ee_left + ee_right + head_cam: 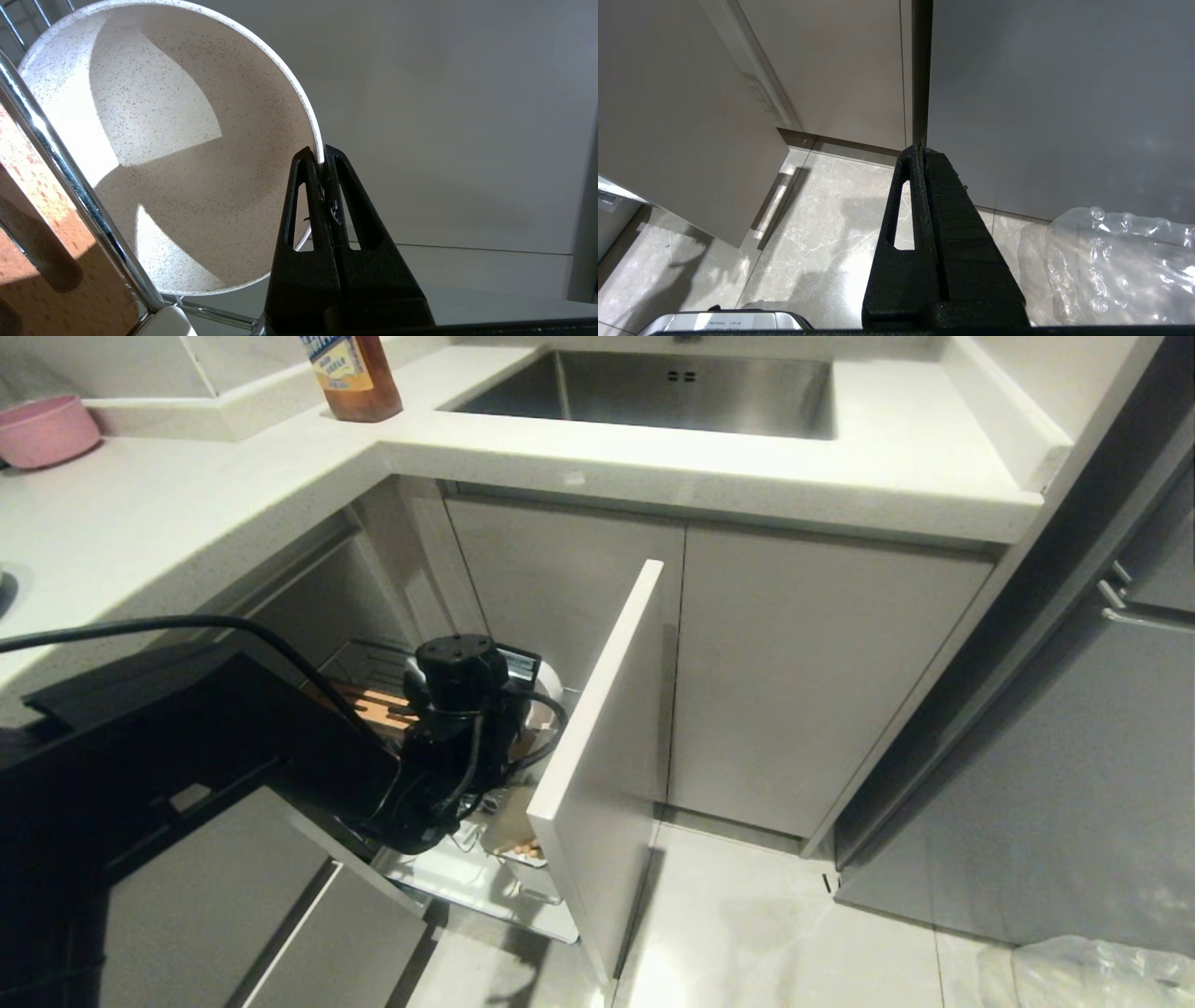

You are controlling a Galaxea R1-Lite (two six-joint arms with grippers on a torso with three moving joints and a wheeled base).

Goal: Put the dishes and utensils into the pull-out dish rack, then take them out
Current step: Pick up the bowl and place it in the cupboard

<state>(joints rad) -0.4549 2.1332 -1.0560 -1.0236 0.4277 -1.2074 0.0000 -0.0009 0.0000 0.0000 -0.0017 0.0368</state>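
left gripper point(322, 163) clamped on bowl point(177, 140) rim | bowl on edge in rack point(79, 196), just behind drawer front point(597, 756), rim between jaws | right gripper point(922, 151) shut, empty, parked well apart

Matte black left arm point(439, 747), looped black cables point(187, 625)

Counted items | speckled bowl point(177, 154): one, in the pull-out dish rack point(467, 877) | pink bowl point(45, 429): one, at the countertop's point(187, 513) far left edge | bottle point(355, 378): one, at the sink's point(653, 392) left corner | grippers: two, left gripper point(322, 161), right gripper point(920, 149) | plastic bag point(1120, 266): one, on the floor.
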